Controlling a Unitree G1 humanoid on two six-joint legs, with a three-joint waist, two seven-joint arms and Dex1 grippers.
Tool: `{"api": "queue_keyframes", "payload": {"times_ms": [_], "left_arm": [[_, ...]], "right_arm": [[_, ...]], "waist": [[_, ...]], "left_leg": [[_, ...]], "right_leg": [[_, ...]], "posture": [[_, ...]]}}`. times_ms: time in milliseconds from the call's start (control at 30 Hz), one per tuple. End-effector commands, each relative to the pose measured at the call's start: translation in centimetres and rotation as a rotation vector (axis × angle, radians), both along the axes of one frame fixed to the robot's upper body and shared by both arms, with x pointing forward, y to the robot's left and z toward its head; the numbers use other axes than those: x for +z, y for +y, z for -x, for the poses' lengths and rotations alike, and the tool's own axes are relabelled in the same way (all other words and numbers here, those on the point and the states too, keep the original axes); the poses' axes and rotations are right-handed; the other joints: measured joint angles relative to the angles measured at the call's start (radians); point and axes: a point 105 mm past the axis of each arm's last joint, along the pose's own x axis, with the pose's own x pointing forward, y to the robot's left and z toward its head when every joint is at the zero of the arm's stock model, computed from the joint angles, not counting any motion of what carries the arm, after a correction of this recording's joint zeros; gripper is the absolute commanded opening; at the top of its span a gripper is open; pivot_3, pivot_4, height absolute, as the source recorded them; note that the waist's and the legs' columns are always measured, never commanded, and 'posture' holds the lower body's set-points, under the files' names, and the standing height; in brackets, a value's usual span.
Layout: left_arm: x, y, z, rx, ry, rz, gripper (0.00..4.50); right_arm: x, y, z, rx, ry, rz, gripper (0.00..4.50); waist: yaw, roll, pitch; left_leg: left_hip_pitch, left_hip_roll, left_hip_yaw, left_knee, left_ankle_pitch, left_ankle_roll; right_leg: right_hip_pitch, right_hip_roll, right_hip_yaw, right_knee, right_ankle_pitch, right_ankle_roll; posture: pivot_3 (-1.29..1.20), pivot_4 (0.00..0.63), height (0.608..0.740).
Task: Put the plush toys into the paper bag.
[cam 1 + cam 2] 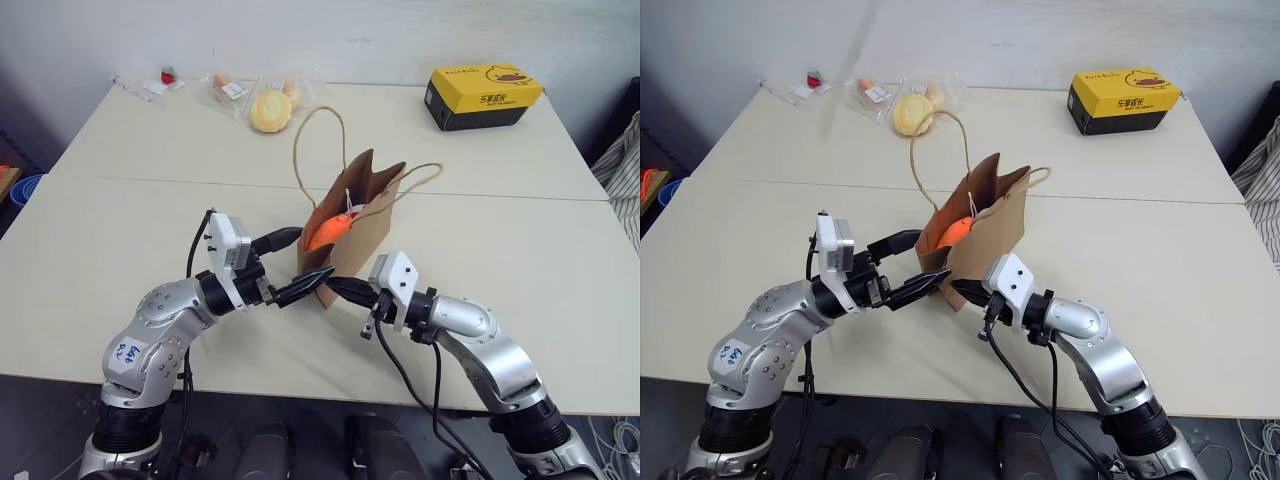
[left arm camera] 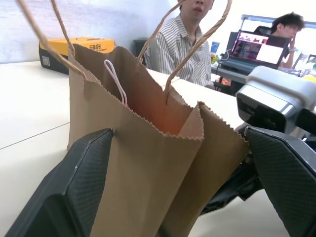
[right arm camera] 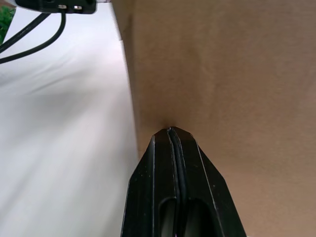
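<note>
Paper bag (image 1: 362, 225) upright mid-table, orange plush toy (image 1: 328, 230) inside; left gripper (image 1: 293, 265) spread wide, fingers straddling bag's near corner; right gripper (image 3: 170, 132) closed, empty, tips pressed against bag side

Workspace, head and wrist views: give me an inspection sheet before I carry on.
Surface: pale table of two tops, seam running across.
Job's things: paper bag standing open mid-table; orange plush toy inside; small red-and-white toy at the far left edge, outside the bag.
Clutter: wrapped yellow bun among clear packets; yellow-and-black box far right.
Grippers: left pincer open, fingers astride the bag's near corner; right pincer shut, tips against the bag's side.
Cables: black leads on both wrists, clear of the bag.
Surroundings: two seated people and a lit screen beyond the table.
</note>
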Motion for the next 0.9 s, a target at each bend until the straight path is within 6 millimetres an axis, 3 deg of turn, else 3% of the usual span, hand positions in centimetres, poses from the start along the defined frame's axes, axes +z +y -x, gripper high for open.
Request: {"api": "queue_keyframes", "payload": {"times_ms": [33, 267, 400, 567, 700, 900], "left_arm": [[0.3, -0.1, -0.3, 0.049, -0.065, -0.018, 4.50], [0.3, 0.2, 0.4, 0.043, -0.073, 0.005, 4.50], [-0.4, 1.3, -0.7, 0.088, -0.084, -0.059, 4.50], [-0.8, 0.9, -1.9, 0.128, -0.103, -0.053, 4.50], [-1.2, -0.2, -2.3, 0.119, -0.093, -0.032, 3.54], [-0.6, 0.6, -2.3, 0.123, -0.093, -0.003, 1.58]], "right_arm": [[1.1, 1.2, -0.2, 0.012, -0.051, -0.025, 0.02], [1.1, 1.5, -0.9, -0.017, -0.052, -0.028, 0.02], [0.8, 1.4, -1.1, -0.016, -0.050, -0.020, 0.02], [0.8, 1.5, -1.2, -0.008, -0.048, -0.024, 0.02], [0.6, 1.5, -1.1, -0.005, -0.045, -0.024, 0.00], [0.3, 1.2, -0.8, -0.008, -0.038, -0.025, 0.00]], "waist": [[-0.003, 0.000, 0.000], [-0.002, 0.000, 0.000], [-0.002, 0.000, 0.000], [-0.002, 0.000, 0.000], [-0.001, 0.000, 0.000], [-0.003, 0.000, 0.000]], "left_leg": [[0.000, 0.000, 0.000, 0.000, 0.000, 0.000], [0.000, 0.000, 0.000, 0.000, 0.000, 0.000], [0.000, 0.000, 0.000, 0.000, 0.000, 0.000], [0.000, 0.000, 0.000, 0.000, 0.000, 0.000], [0.000, 0.000, 0.000, 0.000, 0.000, 0.000], [0.000, 0.000, 0.000, 0.000, 0.000, 0.000]], "right_leg": [[0.000, 0.000, 0.000, 0.000, 0.000, 0.000], [-0.001, 0.000, 0.000, 0.001, 0.000, 0.000], [-0.001, 0.000, 0.000, 0.001, 0.000, 0.000], [-0.001, 0.000, 0.000, 0.001, 0.000, 0.000], [-0.001, 0.000, 0.000, 0.001, 0.000, 0.000], [-0.001, 0.000, 0.000, 0.006, 0.000, 0.000]], "posture": [[0.00, 0.150, 0.740], [0.00, 0.150, 0.740], [0.00, 0.150, 0.740], [0.00, 0.150, 0.740], [0.00, 0.150, 0.740], [0.00, 0.150, 0.740]]}}
